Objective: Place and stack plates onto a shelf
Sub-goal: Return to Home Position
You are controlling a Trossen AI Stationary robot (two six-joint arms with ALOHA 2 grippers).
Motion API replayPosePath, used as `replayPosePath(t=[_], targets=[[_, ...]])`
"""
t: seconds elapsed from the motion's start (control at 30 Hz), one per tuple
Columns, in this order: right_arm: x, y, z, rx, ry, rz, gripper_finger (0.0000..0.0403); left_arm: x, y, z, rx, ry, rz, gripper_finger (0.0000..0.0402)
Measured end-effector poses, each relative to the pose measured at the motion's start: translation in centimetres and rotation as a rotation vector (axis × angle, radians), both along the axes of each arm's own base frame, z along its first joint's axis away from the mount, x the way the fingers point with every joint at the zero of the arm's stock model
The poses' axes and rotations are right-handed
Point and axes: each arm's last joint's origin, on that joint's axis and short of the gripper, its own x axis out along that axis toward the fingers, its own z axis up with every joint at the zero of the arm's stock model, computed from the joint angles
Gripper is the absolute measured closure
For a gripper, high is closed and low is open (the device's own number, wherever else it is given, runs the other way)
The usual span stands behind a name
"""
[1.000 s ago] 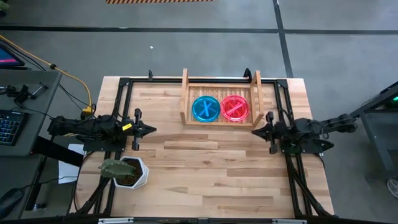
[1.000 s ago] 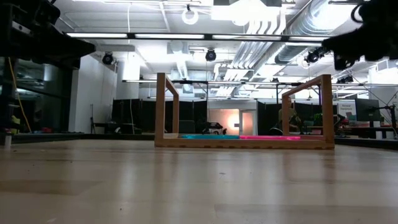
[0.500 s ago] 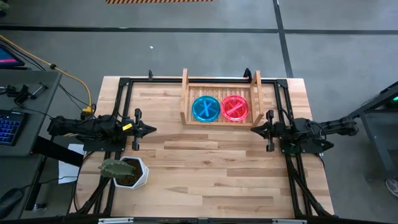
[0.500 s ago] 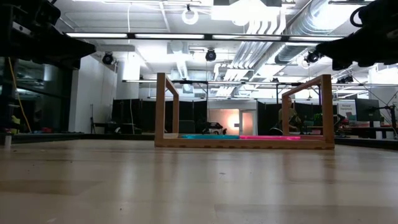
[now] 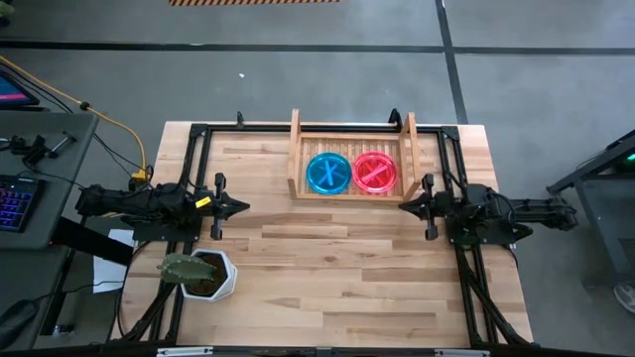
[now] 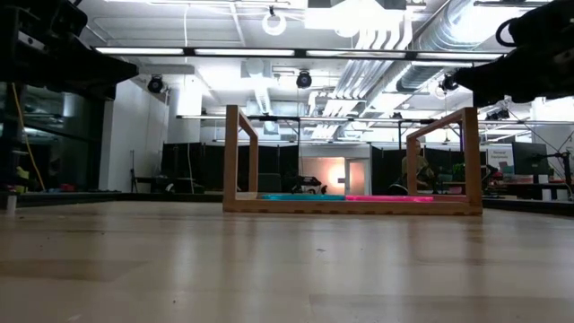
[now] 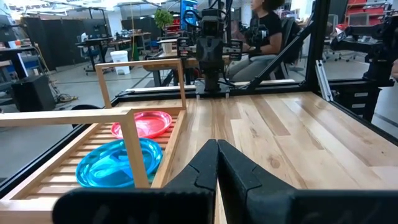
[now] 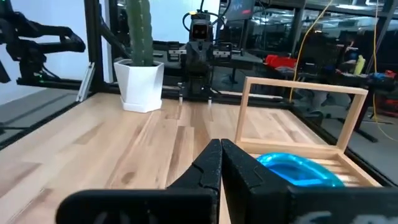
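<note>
A teal stack of plates (image 5: 328, 173) and a pink stack (image 5: 376, 172) lie side by side on the slatted base of the wooden shelf (image 5: 295, 159) at the table's far edge. They also show as the teal stack (image 7: 118, 163) and pink stack (image 7: 142, 124) in the left wrist view. My left gripper (image 5: 241, 206) is shut and hovers at the table's left side, touching nothing. My right gripper (image 5: 404, 207) is shut near the shelf's right near corner, above the table. The teal stack (image 8: 297, 169) shows past its fingers.
A white hexagonal pot with a cactus (image 5: 203, 273) stands near the table's left near corner. Black frame rails (image 5: 193, 159) run along the table's left, right and far edges. Bare wooden tabletop (image 5: 337, 268) lies between the arms. A seated person (image 7: 264, 31) is beyond the table.
My right arm has straightened and its gripper has shifted slightly toward the table's left, staying shut. The left arm and the plates have kept still.
</note>
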Motion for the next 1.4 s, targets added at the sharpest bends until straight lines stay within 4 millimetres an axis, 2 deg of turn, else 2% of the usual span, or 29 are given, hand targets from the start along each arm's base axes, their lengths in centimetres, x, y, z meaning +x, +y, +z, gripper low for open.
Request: replayPosePath(t=[0.07, 0.3, 0.5, 1.4], targets=[[0.01, -0.01, -0.01, 0.006, 0.001, -0.003, 0.0403, 0.0, 0.0, 0.0, 0.0, 0.0, 0.0, 0.0401], [0.01, -0.01, -0.03, 0.275, 0.002, -0.001, 0.0403, 0.0, 0.0, 0.0, 0.0, 0.0, 0.0, 0.0402], [0.01, -0.01, -0.03, 0.394, 0.002, -0.001, 0.0403, 0.0, 0.0, 0.0, 0.0, 0.0, 0.0, 0.0402], [0.02, 0.02, -0.04, 0.423, 0.003, 0.002, 0.0402, 0.18, -0.03, -0.09, -0.01, -0.082, -0.001, 0.0402]])
